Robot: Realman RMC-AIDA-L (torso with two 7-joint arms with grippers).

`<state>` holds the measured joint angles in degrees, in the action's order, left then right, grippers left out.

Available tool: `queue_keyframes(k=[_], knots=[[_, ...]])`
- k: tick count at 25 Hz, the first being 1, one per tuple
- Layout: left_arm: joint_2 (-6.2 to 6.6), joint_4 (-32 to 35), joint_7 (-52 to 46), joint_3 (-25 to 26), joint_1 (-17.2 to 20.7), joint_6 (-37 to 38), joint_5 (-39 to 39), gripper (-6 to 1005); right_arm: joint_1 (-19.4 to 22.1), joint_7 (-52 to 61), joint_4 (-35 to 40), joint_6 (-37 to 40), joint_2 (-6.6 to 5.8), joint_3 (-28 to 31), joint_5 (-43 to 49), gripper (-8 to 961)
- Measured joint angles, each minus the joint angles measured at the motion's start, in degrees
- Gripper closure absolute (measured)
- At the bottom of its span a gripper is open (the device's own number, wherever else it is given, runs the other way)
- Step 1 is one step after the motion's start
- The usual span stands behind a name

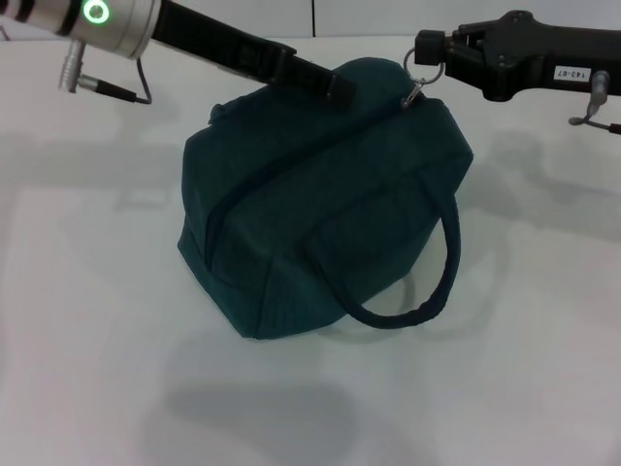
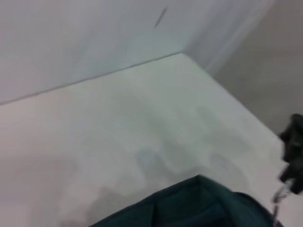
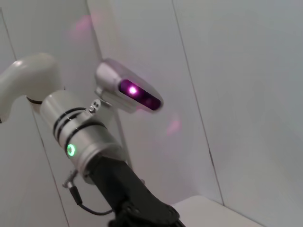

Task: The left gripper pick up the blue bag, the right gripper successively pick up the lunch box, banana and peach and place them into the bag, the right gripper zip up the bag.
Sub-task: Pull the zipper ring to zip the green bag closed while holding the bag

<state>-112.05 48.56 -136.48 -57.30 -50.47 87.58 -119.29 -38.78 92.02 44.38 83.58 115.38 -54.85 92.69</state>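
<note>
Seen from the head camera, the left tool (image 1: 335, 85) reaches in from the upper left, its black arm and silver segment with a glowing green ring light (image 1: 96, 13) slanting down to the top rear edge of the blue bag (image 1: 320, 204); its fingertips press against the fabric there, though whether they are clamped on it cannot be told. The blue bag sits tilted on the white desk (image 1: 87, 320) at centre, its zipper seam (image 1: 215, 228) running closed along the top and down the near-left side, so nothing of its inside or contents shows. One strap handle (image 1: 427, 291) loops down the front right side and touches the desk. At the bag's upper right corner the metal ring zipper pull (image 1: 419, 85) stands up from the fabric, its ring pinched in the closed fingertips of the right tool (image 1: 429, 60), which enters from the right edge on a black arm bearing a small white label (image 1: 568, 74). The left wrist camera shows a teal corner of the bag against bare desk, with the zipper pull hanging below the other arm's dark tool at its edge. The right wrist camera looks across at the left arm's silver segment and the camera on its wrist.
</note>
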Motion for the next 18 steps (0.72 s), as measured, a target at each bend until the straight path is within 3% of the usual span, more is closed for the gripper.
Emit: queue_keyframes(k=[6,12,18], knots=[[-0.3,-1.41,-4.23,0.16,0.34,-1.38,-0.68,315,0.61,0.0,-0.13,1.11,0.02,0.0,-1.14,877],[-0.35,-1.39,-4.26,0.15,0.77,-1.31,-0.65,558,1.48,-0.02,-0.18,1.59,0.02,0.0,-1.98,876],[-0.81,-1.89,-4.15,0.15,0.9,-1.0,-0.45,719,2.18,-0.18,-0.71,1.19,0.01,0.59,-2.89,875]])
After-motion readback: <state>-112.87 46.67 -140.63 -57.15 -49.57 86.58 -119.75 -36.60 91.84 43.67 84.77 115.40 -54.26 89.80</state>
